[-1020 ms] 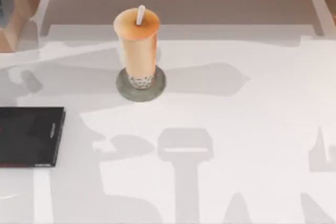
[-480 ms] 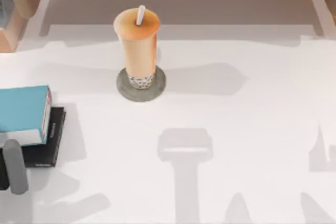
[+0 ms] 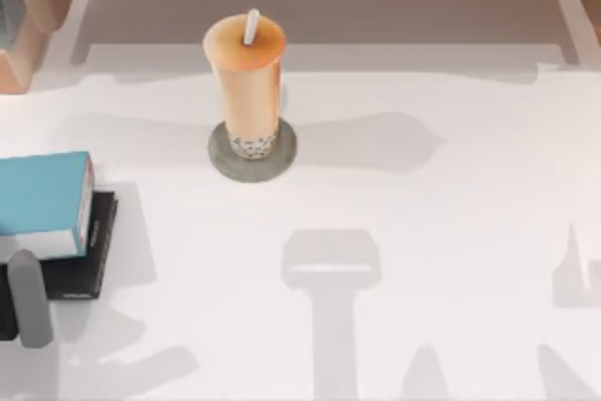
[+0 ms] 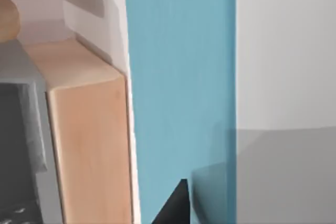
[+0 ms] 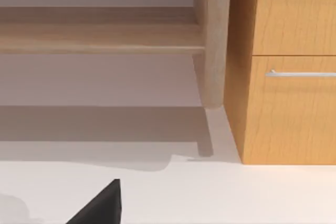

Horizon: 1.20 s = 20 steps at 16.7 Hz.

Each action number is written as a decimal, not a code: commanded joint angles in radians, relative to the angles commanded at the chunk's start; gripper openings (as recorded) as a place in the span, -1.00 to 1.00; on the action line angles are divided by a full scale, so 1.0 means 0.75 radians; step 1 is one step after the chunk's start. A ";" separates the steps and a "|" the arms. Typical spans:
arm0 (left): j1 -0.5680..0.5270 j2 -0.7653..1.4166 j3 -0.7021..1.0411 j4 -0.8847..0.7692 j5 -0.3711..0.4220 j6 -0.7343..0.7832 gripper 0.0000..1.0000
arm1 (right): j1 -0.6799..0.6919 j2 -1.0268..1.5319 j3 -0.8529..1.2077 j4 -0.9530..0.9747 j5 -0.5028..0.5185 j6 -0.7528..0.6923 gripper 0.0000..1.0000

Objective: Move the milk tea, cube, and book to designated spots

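Milk tea (image 3: 246, 82): upright on the round grey disc (image 3: 282, 159), far centre of the white table (image 3: 451, 232).
Book (image 3: 42, 202): light blue, at the table's left edge, lying over the black slab (image 3: 89, 265); its blue cover (image 4: 178, 93) shows in the left wrist view.
Left tool (image 3: 23, 302): at the book's near edge; whether it grips cannot be told.
Wooden drawer cabinet (image 5: 289, 66): seen from the right wrist.

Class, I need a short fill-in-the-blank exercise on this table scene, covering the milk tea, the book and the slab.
1. The milk tea stands on the round grey ____.
2. The book lies on top of the black ____, at the table's left side.
3. The straw in the cup's lid is coloured ____.

Missing words: disc; slab; white
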 joint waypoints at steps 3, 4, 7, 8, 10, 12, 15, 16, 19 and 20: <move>-0.009 0.045 0.000 0.031 -0.002 -0.003 -1.00 | 0.000 0.000 0.000 0.000 0.000 0.000 1.00; -0.009 0.045 0.001 0.032 -0.002 -0.003 -1.00 | 0.000 0.000 0.000 0.000 0.000 0.000 1.00; -0.009 0.045 0.001 0.032 -0.002 -0.003 -0.85 | 0.000 0.000 0.000 0.000 0.000 0.000 1.00; -0.009 0.045 0.001 0.032 -0.002 -0.003 -0.70 | 0.000 0.000 0.000 0.000 0.000 0.000 1.00; -0.009 0.045 0.001 0.032 -0.002 -0.003 -0.40 | 0.000 0.000 0.000 0.000 0.000 0.000 1.00; -0.009 0.045 0.001 0.032 -0.002 -0.003 -0.10 | 0.000 0.000 0.000 0.000 0.000 0.000 1.00; -0.009 0.045 0.001 0.032 -0.002 -0.003 0.36 | 0.000 0.000 0.000 0.000 0.000 0.000 1.00; -0.009 0.045 0.001 0.032 -0.002 -0.003 0.51 | 0.000 0.000 0.000 0.000 0.000 0.000 1.00; -0.009 0.045 0.001 0.032 -0.002 -0.003 0.96 | 0.000 0.000 0.000 0.000 0.000 0.000 1.00; -0.009 0.045 0.001 0.032 -0.002 -0.003 1.00 | 0.000 0.000 0.000 0.000 0.000 0.000 1.00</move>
